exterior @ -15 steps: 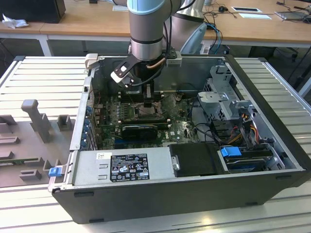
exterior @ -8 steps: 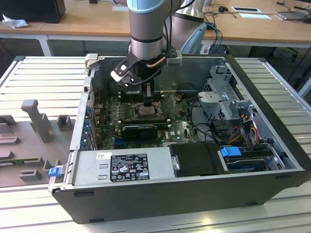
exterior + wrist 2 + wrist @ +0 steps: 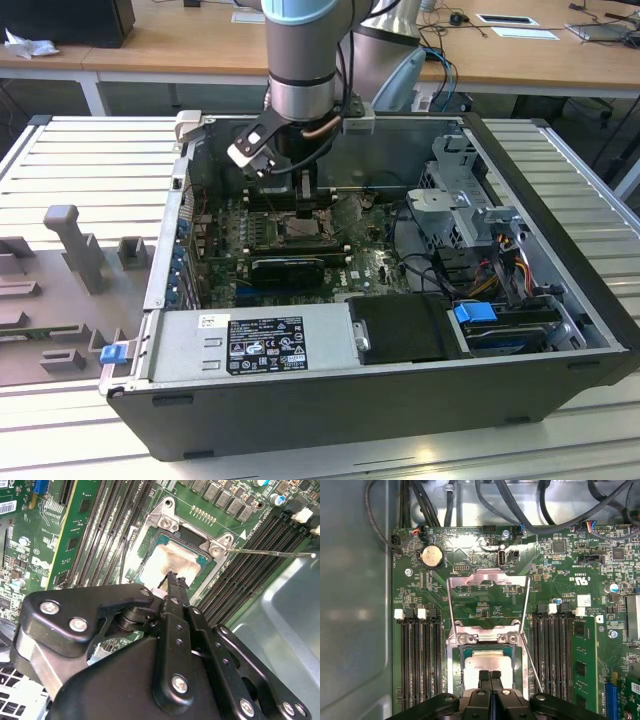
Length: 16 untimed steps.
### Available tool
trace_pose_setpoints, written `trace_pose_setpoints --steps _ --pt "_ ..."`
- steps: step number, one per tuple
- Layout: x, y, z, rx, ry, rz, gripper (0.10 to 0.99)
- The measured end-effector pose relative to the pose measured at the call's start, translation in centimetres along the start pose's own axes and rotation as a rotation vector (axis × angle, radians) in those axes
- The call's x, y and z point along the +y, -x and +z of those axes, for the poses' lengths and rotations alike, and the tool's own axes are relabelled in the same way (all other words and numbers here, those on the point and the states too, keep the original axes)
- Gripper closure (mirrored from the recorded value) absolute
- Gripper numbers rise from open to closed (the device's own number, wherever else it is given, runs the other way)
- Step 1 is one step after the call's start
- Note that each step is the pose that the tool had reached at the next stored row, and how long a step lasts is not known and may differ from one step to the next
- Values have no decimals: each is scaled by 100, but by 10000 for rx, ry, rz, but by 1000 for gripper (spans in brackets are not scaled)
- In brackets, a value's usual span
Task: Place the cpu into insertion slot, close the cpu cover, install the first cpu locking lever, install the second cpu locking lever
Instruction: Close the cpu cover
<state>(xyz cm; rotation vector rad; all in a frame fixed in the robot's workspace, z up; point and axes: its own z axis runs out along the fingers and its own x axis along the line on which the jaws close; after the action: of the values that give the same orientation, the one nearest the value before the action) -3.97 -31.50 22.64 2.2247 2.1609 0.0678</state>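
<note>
The cpu (image 3: 481,660), a thin cream-silver square chip, probably light and fragile and best held by its edges, lies flat beneath the black gripper (image 3: 490,675), which is closed and empty.

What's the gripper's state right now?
Gripper: closed, fingertips together over the cpu, nothing seen between them.

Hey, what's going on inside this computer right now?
A robot arm reaches down into the open computer case. Its gripper, fingers shut together, points tip-down right at the cpu, which lies flat in the socket. The cpu cover looks swung back, off the chip, and a thin locking lever sticks out to one side.
</note>
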Motion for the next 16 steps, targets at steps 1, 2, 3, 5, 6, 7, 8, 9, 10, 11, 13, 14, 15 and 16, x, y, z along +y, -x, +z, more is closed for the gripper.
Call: trace_pose_setpoints --steps 1,2,3,5,6,7,8,9,10,11,13,14,15,16 --pt "0 0 -2 0 0 0 980" --pt "0 0 -4 0 0 0 980" --pt "1 0 -8 -1 0 0 980" --pt "1 0 -17 0 0 0 980" --pt "1 0 -21 0 0 -1 980" --pt "1 0 -24 0 0 0 980" --pt "2 0 -26 0 0 0 980" --pt "2 0 -30 0 1 0 980" --pt "2 0 -32 0 1 0 980" --pt "2 0 -35 0 0 0 980" --pt "2 0 -41 0 -1 1 980" --pt "3 0 -43 0 -1 1 980" --pt "3 0 -46 -1 -2 1 980" --pt "3 0 -50 -2 -2 1 980"
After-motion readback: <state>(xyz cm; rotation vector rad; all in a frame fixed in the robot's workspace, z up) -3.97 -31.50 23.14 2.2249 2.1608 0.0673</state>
